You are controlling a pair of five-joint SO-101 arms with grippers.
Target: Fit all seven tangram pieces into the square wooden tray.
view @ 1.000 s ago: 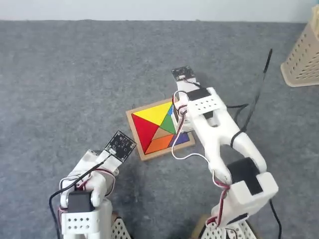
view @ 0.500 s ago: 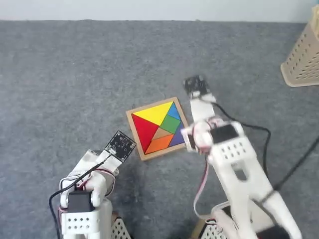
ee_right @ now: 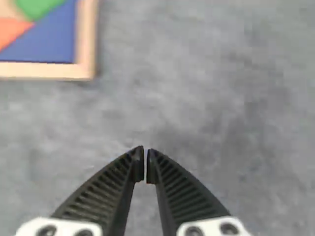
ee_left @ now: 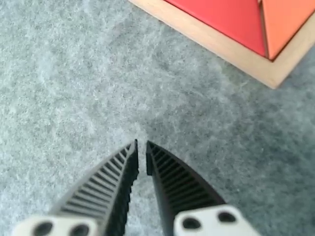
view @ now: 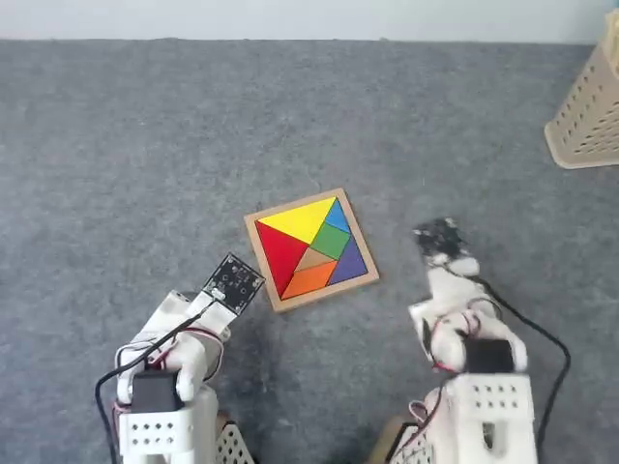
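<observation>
High view: the wooden tray [view: 327, 293] lies at centre with all seven tangram pieces [view: 290, 253] seated flush, and the arms are placed at 5 and 7 o'clock.

Left wrist view: the left gripper [ee_left: 141, 146] is clenched on nothing, near the tray's corner.

Right wrist view: the right gripper [ee_right: 145, 157] is likewise clenched and empty. The task is judged finished, so the tray is best left untouched.

place: robot lab | cues: left arm [view: 160, 391]; right arm [view: 484, 406]; grey felt table [view: 145, 145]; cream slotted basket [view: 588, 106]
</observation>
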